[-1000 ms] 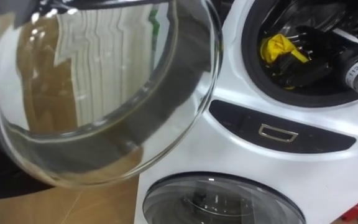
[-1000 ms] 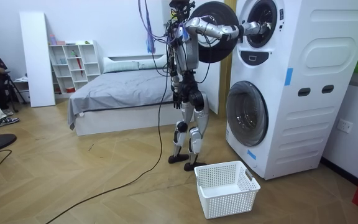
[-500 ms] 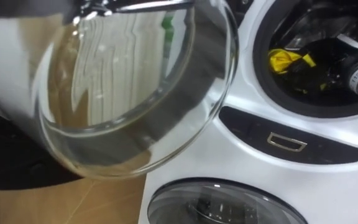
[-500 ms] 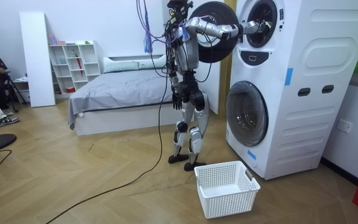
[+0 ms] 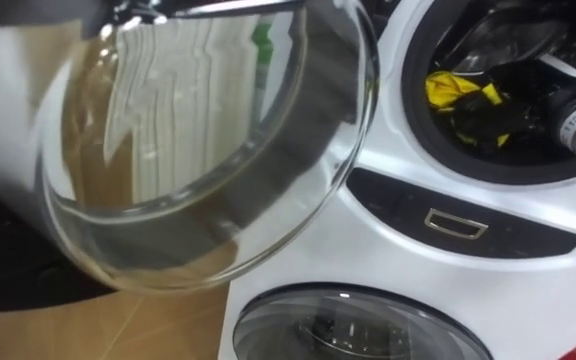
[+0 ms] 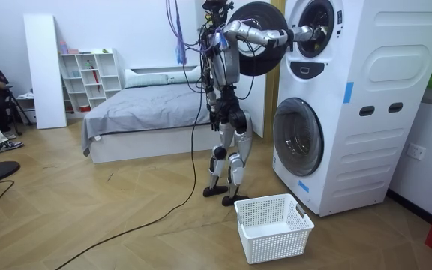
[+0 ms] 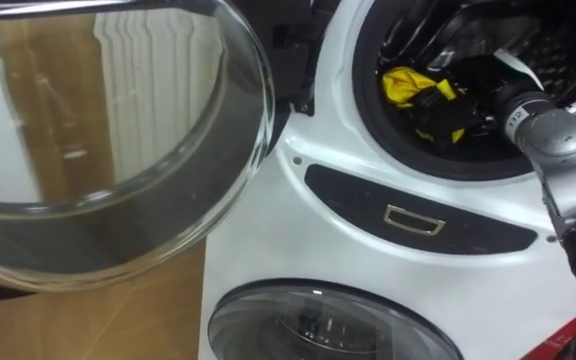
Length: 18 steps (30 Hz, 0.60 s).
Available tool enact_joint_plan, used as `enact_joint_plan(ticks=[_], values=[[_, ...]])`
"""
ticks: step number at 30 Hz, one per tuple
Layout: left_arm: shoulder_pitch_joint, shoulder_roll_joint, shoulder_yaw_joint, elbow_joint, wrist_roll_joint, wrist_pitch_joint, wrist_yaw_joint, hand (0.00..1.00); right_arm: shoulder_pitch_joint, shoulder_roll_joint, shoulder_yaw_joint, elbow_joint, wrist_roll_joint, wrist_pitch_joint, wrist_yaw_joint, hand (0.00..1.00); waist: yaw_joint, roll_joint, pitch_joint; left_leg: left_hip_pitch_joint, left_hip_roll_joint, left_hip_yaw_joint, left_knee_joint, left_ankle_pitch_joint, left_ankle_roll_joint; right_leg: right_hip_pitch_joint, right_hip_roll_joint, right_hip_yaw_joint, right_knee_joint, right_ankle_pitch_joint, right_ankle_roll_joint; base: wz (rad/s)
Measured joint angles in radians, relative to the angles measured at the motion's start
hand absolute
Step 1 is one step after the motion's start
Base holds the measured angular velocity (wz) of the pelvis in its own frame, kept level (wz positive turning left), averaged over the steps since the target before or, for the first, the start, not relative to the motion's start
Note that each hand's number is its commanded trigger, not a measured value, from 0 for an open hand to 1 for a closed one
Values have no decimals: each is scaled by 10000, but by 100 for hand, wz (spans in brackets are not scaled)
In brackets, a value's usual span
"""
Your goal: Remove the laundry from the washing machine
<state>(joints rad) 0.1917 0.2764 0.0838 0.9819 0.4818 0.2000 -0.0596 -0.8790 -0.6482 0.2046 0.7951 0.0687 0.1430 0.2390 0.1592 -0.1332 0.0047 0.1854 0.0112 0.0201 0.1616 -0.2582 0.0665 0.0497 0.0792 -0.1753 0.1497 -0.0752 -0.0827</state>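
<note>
- Fingers: the right hand point(image 5: 493, 118) is inside the upper drum. Its dark fingers are curled into the yellow cloth point(image 5: 448, 88) and appear to grip it, though dark fingers against a dark drum make the exact hold hard to read.
- Task item: the yellow cloth is bunched at the fingertips and spreads from them up and toward the robot's left. Its long axis runs roughly across the drum mouth. It lies inside the drum, behind the rim.
- Key relation: the judged next move is a straight withdrawal toward the robot through the drum mouth point(image 5: 408, 120). The rim is close below the wrist, so loose fabric could catch there.
- Left of the fingers: the open glass door point(image 5: 198, 150) stands swung aside, clear of the withdrawal path.
- Below the fingers: a dark control strip point(image 5: 458, 222), then the lower machine's closed door point(image 5: 358, 325).
- Nearer hand: the right. The left hand point(image 6: 214, 118) hangs by the hip, well apart.
- View difference: the eye views give the grip and the cloth. The room view gives the robot standing upright before the stacked machines point(image 6: 351, 97), and a white laundry basket point(image 6: 272, 225) on the floor beside its feet.
</note>
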Motion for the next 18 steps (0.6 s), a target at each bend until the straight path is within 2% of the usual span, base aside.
enact_joint_plan(ticks=[1,2,5,8,10,12,13,15,16,18], values=[[-2,38,-63,-1,6,-18,37,0,98,-46,-2,-230,17,16,0,100,-27,-41,-35,-2,7,10,0,-4,-6,-7,14,62,0,0,0,0],[-1,48,-62,3,6,-24,76,0,196,-60,-24,-424,13,19,-3,100,-62,-12,-20,-4,11,15,1,-7,-12,-13,21,93,-1,0,0,0],[-11,64,-71,163,12,-133,324,0,1011,-65,-387,-2004,-91,17,-76,100,-200,16,-74,-19,43,96,2,-19,-30,-55,57,109,3,0,0,-9],[17,-11,-70,199,12,-155,361,0,1944,-63,-796,-3710,-143,33,-190,100,-251,181,-159,-44,51,324,12,-22,-38,-155,93,352,8,1,-2,-22],[29,-141,-69,211,0,-198,550,0,3261,-40,-1165,-5998,-619,48,-437,100,-340,407,-190,4,41,411,36,-20,-39,-164,98,462,9,1,-2,-14],[138,-204,-21,222,-40,-273,722,0,4030,26,-1240,-7363,-787,113,-633,100,-424,519,-227,24,40,644,36,-19,-40,-216,123,686,23,1,-2,-27],[157,-236,33,219,-66,-300,817,0,4261,76,-1333,-7822,-870,126,-701,100,-445,538,-221,18,38,683,33,-19,-40,-255,134,733,36,1,-2,-40],[382,-359,113,309,-168,-377,1194,0,4984,343,-1603,-9020,-915,103,-1013,100,-533,576,-193,17,31,890,15,-19,-40,-305,168,955,30,2,-3,-32],[405,-385,116,317,-214,-409,1291,0,5475,616,-1737,-9475,-1101,103,-1189,100,-732,587,-183,15,35,891,11,-20,-40,-285,167,950,30,2,-3,-7],[444,-440,111,319,-210,-489,1381,0,6153,1094,-1928,-10111,-1419,102,-1373,100,-909,600,-147,24,29,897,-16,-23,-39,-308,169,984,34,1,-4,-2]])
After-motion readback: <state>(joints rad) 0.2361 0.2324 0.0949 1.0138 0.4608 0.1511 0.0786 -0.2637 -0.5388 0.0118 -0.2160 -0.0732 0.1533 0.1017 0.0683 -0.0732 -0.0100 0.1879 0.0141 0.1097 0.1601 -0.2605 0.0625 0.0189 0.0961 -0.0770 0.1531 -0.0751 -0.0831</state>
